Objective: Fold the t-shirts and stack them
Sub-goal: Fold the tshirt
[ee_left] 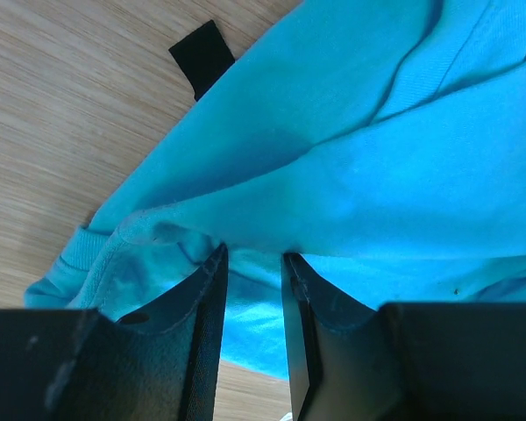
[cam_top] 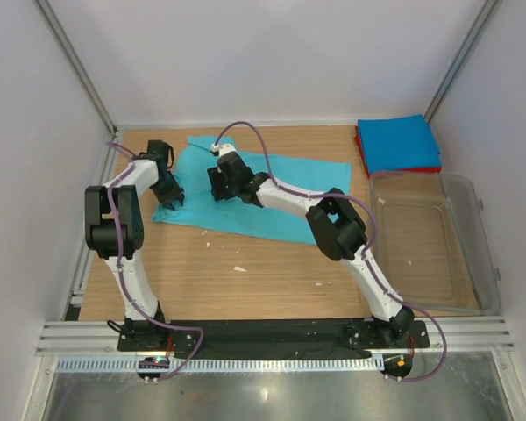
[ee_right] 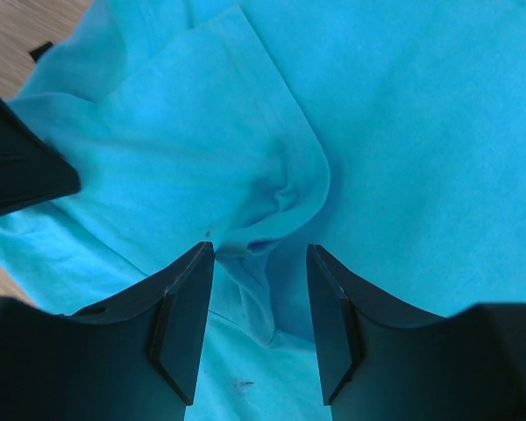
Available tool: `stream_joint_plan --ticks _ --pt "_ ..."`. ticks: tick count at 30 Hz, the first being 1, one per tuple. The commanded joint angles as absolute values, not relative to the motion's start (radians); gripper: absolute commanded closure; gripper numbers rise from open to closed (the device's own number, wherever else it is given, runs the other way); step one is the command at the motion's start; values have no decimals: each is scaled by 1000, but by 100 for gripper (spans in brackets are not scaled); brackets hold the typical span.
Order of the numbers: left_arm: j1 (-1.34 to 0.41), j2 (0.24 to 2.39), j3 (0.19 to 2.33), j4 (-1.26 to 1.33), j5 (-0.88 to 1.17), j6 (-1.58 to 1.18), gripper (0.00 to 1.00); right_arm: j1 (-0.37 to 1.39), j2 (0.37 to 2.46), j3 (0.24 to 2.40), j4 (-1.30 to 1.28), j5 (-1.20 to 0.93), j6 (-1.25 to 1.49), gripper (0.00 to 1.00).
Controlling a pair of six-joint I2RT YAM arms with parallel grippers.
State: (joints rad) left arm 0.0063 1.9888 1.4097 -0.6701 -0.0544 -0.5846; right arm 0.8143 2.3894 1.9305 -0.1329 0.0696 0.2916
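The teal t-shirt lies spread and wrinkled on the wooden table. My left gripper is at its left edge. In the left wrist view the jaws stand a narrow gap apart, with a fold of the teal shirt at their tips. My right gripper is over the shirt's upper middle. It is open, and a raised wrinkle of the shirt lies between the jaws. A blue folded shirt lies on a red folded shirt at the back right.
A clear plastic tub stands on the right, in front of the folded stack. A black tape mark is on the table beside the shirt. Part of the left arm shows in the right wrist view. Grey walls close in the table.
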Motion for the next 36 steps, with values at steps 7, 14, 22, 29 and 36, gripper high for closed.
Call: stream_joint_plan --ticks 7,14,22,29,36 --pt "9 2002 1396 -698 -175 -595 66 821 2401 1993 -135 117 311 74" --pt "9 1999 1390 -715 -213 -601 65 811 2401 1983 -133 166 293 99" --pt "9 1994 1387 -729 -242 -612 64 808 2391 1945 -126 205 296 99" --pt "12 1976 1371 -735 -255 -627 64 804 2414 1967 -172 210 322 99" --pt "12 1954 1361 -764 -290 -637 63 805 2369 1941 -204 190 370 91"
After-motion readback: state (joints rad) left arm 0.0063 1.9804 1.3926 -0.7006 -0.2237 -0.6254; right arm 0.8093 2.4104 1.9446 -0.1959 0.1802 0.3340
